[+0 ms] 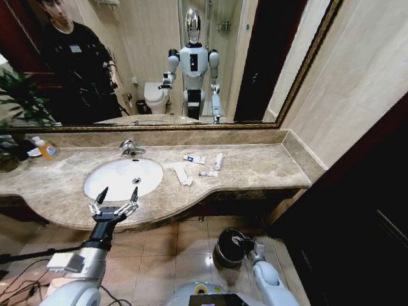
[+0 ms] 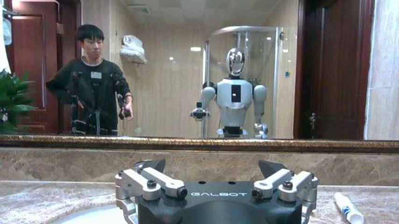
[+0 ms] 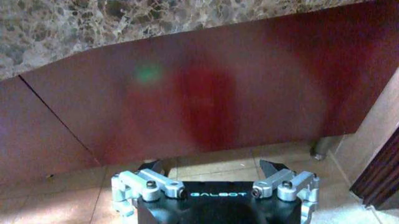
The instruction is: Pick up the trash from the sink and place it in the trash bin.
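So from my seat at the controls: my left end effector [image 1: 115, 199] is hanging just over the front edge of the surface [image 1: 255, 171], right in front of the sink [image 1: 121, 178], fingers spread wide with nothing in them. The left wrist view backs that up, both fingers splayed apart and the mirror straight ahead.

The trash isn't actually in the basin. It's lying on the surface to the right of the sink: a crumpled white paper strip [image 1: 183, 174] just beside the sink's right rim, then a small tube [image 1: 194, 159] toward the back edge, another white tube [image 1: 218, 160] near it, and a little sachet [image 1: 208, 173] between them and the front edge. One of the tubes [image 2: 348, 209] pokes into the left wrist view too.

My right end effector [image 1: 244, 243] is down low below the surface, sitting at the trash bin [image 1: 228, 247] on the floor, jaws apart and empty per the right wrist view.
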Controlling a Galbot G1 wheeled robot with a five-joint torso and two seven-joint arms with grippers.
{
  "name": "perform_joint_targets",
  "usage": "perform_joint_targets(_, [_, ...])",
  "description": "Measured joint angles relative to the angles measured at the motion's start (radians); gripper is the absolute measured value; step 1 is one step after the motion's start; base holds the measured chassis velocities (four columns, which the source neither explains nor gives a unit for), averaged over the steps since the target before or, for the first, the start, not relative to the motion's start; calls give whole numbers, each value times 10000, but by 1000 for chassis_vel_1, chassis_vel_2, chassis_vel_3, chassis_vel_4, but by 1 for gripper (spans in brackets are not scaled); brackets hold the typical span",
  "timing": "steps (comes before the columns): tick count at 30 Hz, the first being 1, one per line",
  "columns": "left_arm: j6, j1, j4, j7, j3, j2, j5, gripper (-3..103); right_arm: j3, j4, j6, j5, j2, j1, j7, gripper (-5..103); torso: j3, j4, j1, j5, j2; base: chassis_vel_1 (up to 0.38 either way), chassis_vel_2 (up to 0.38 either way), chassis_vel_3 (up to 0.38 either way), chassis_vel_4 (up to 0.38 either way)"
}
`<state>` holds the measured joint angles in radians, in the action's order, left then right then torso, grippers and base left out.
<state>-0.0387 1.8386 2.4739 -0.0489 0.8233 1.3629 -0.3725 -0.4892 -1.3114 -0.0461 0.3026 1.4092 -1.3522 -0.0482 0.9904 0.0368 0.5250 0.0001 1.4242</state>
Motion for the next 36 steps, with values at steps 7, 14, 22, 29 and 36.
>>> perform_joint_targets(7, [0,0,0,0,0,0,0,100,-18,-163,-285,-87,-217,-232,-7,100,0,0,0,0,0,0,0,0,0])
perform_joint_targets(14, [0,0,0,0,0,0,0,100,-171,-1227,245,-65,-535,-827,-19,100,0,0,0,-1,0,0,0,0,0])
perform_joint_targets(22, [0,0,0,0,0,0,0,100,-276,-2409,1120,-101,-721,-1466,4,100,0,-1,0,1,0,0,0,0,0])
perform_joint_targets(29, [0,0,0,0,0,0,0,100,-393,-4086,945,370,-786,-1986,86,100,0,0,0,-1,0,0,0,0,0])
perform_joint_targets(36, [0,0,0,0,0,0,0,100,-311,-6452,76,419,-799,-2469,418,100,0,-1,0,-3,0,0,0,0,0])
